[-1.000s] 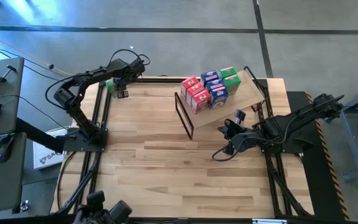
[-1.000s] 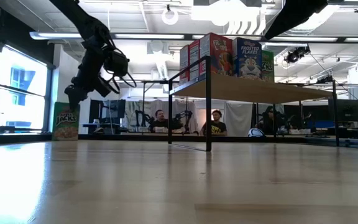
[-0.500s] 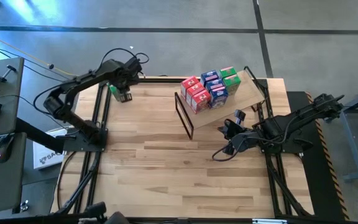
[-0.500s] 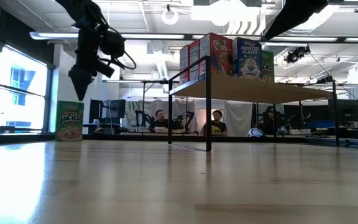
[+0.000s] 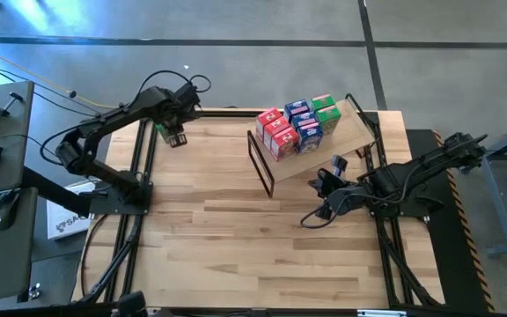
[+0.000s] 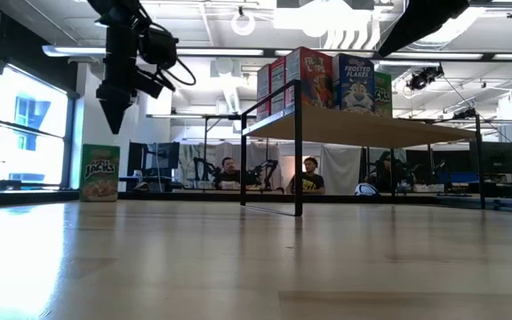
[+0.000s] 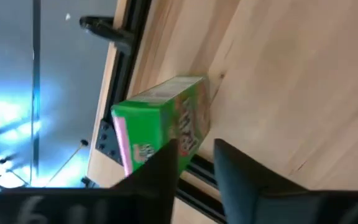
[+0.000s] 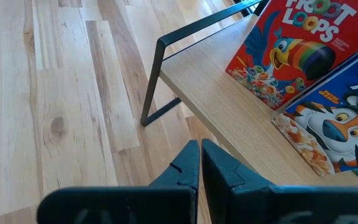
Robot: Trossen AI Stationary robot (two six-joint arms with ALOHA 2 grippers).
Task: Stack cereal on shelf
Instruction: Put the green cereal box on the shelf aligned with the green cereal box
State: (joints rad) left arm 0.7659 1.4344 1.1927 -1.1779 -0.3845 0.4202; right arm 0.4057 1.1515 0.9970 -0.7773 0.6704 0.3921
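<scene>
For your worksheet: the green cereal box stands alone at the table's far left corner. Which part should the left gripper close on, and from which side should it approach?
Probably its two broad printed faces, near the top, coming straight down. The green cereal box stands upright and apart from the shelf, so its top is free, and the left gripper already hangs above it with fingers pointing down. The right gripper waits beside the shelf.

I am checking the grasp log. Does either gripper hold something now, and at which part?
Nothing is held. The left gripper hangs above the green cereal box, which stands on the table. The right gripper waits shut beside the shelf.
</scene>
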